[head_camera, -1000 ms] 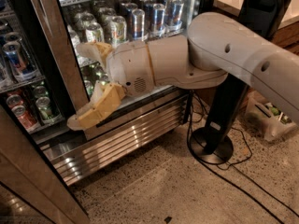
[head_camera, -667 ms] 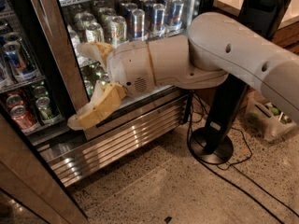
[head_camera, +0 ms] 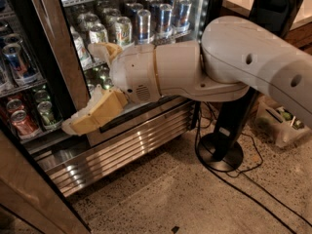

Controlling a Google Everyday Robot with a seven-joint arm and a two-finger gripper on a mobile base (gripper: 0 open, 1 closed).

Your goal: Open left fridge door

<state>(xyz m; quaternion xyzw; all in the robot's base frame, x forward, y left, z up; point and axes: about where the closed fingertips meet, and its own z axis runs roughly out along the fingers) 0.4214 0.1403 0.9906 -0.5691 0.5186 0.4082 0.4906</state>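
Observation:
The left fridge door (head_camera: 27, 191) shows only as a bronze-brown brushed-metal frame edge running slantwise across the bottom left corner, swung out from the cabinet. Behind it the left compartment lies uncovered, with red cans (head_camera: 19, 121) on its shelves. My gripper (head_camera: 80, 87) is at the end of the white arm (head_camera: 209, 67), in front of the bronze upright (head_camera: 56, 57) between the two compartments. Its tan fingers (head_camera: 95, 113) stand apart, one high and one low, with nothing gripped. The twin right door (head_camera: 146, 18) with silver-blue cans stays flat against the cabinet.
A steel grille (head_camera: 122, 150) runs along the fridge's foot. A black stand with a round base (head_camera: 219, 156) rises at the right, with cables (head_camera: 243, 184) trailing over the speckled floor. A white bin (head_camera: 280, 123) sits at the far right.

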